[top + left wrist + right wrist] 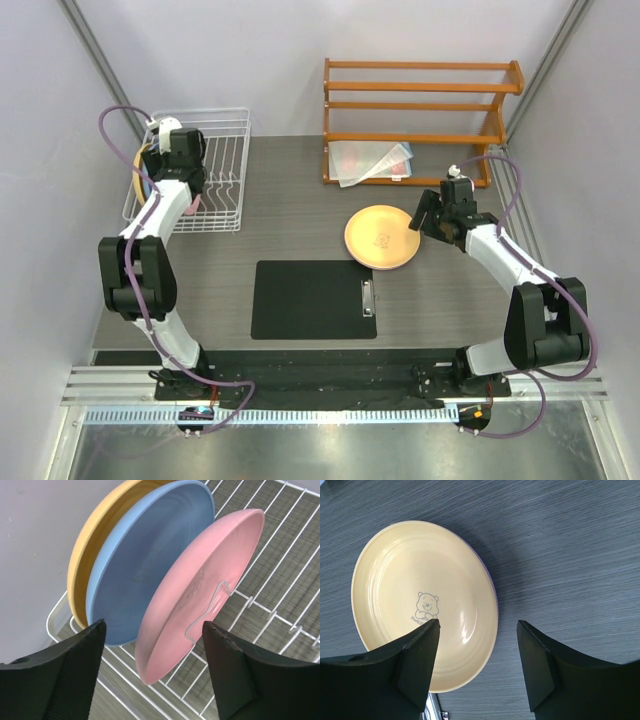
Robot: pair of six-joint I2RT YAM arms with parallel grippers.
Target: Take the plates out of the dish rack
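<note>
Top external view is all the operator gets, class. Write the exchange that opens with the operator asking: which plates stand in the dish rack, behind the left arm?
Observer: Three stand upright in the dish rack: an orange-yellow plate, a light blue plate and a pink plate.
Operator: Is the left pincer gripping one?
Observer: No. It is open, straddling the pink plate's lower edge, not closed on it.
Operator: Is anything under the yellow plate on the table?
Observer: The right wrist view shows a thin purple edge under its rim, likely another plate.
</note>
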